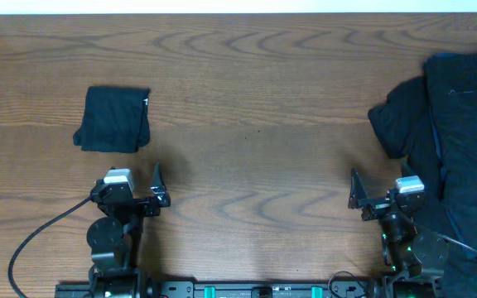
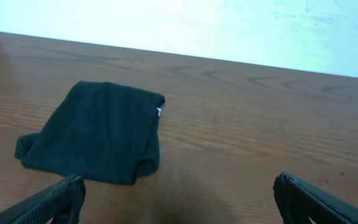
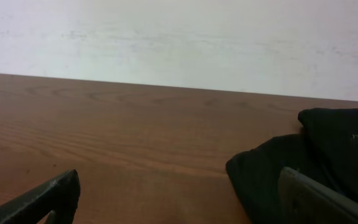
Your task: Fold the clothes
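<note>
A small folded dark navy garment (image 1: 113,119) lies on the table at the left; it also shows in the left wrist view (image 2: 98,130), with a tiny white tag at its right edge. A loose heap of dark navy clothes (image 1: 450,116) lies at the right edge of the table and shows in the right wrist view (image 3: 316,155). My left gripper (image 1: 157,184) is open and empty, near the front edge, below the folded garment (image 2: 176,196). My right gripper (image 1: 356,192) is open and empty, just left of the heap (image 3: 179,196).
The wooden table (image 1: 255,124) spans the whole view. A pale wall stands beyond its far edge (image 3: 179,43). A black cable (image 1: 40,236) runs from the left arm's wrist to the front left.
</note>
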